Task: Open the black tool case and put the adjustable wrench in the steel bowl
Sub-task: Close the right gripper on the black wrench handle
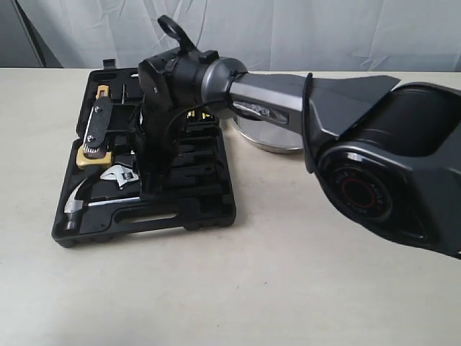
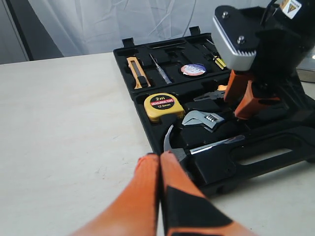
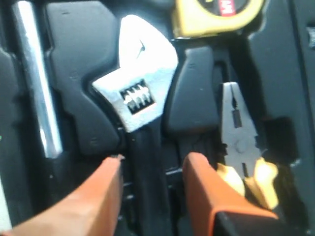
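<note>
**Right gripper (image 3: pixel 150 162).** The two orange fingers (image 3: pixel 88 196) stand apart, one on each side of the black handle of the adjustable wrench (image 3: pixel 140 93), just below its silver head. A narrow gap shows on both sides of the handle, so nothing is held.

**Location of the workpiece.** The wrench lies flat in its moulded recess in the black tool case (image 1: pixel 144 220), which lies open on the table (image 1: pixel 288 281). The pliers (image 3: pixel 236 132) lie beside the handle on one side and the bright shaft of the hammer (image 3: pixel 34 88) on the other. The yellow tape measure (image 3: pixel 216 12) sits just past the wrench head.

**Step in hand (judged): grasp the wrench.**
1. Centre the fingers on the handle so that both pads meet it together. An offset is likely to push the tool against the recess wall.
2. Lower the tips into the channels beside the handle, not onto the raised ribs.
3. Close on the handle only. The pliers' handles lie near one finger and must not be caught.
4. Lift straight up. The recess may grip the tool and raise the case with it.

**Left gripper (image 2: pixel 160 182).** The fingers are pressed together and hold nothing. They are held well above the table, beyond the case edge by the hammer head, and would have to come down to steady the case if required.

**Destination.** The steel bowl (image 1: pixel 270 140) stands on the table just beside the case, partly hidden behind the right arm.
</note>
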Controlling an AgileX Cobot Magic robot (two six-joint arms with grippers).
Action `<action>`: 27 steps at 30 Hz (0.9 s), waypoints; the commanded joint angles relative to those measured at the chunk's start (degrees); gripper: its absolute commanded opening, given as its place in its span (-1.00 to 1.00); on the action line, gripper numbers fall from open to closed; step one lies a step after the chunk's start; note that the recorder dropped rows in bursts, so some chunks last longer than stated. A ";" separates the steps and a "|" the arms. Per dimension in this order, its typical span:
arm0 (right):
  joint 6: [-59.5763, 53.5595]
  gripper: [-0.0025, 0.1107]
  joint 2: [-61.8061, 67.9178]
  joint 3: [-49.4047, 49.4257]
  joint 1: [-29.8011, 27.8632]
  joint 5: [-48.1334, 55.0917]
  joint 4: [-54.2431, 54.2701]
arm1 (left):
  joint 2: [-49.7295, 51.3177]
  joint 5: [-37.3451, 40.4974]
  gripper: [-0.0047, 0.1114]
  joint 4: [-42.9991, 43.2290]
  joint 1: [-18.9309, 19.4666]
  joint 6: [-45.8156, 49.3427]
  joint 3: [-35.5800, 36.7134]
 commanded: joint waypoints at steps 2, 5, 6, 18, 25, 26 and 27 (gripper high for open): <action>-0.27 -0.23 0.89 -0.20 0.47 -0.39 -0.78 | -0.28 -0.55 -0.92 0.01 -0.25 -0.12 0.30; -0.27 -0.23 0.89 -0.20 0.47 -0.49 -1.46 | -0.28 -0.55 -0.92 0.01 -0.25 -0.12 0.30; -0.27 -0.23 0.89 -0.20 0.47 -0.49 -1.90 | -0.28 -0.55 -0.92 0.01 -0.25 -0.12 0.30; -0.27 -0.23 2.96 -0.20 0.47 -1.59 -2.47 | -0.28 -0.55 -0.92 0.01 -0.25 -0.12 0.30; 0.19 -0.87 3.97 -0.10 0.47 -0.46 -2.36 | -0.28 -0.55 -0.92 0.01 -0.25 -0.12 0.30; 0.36 -0.97 3.97 -0.10 0.47 -0.22 -2.27 | -0.28 -0.55 -0.92 0.01 -0.25 -0.12 0.30; 0.36 -0.97 3.97 -0.10 0.47 -0.01 -2.04 | -0.28 -0.55 -0.92 0.01 -0.25 -0.12 0.30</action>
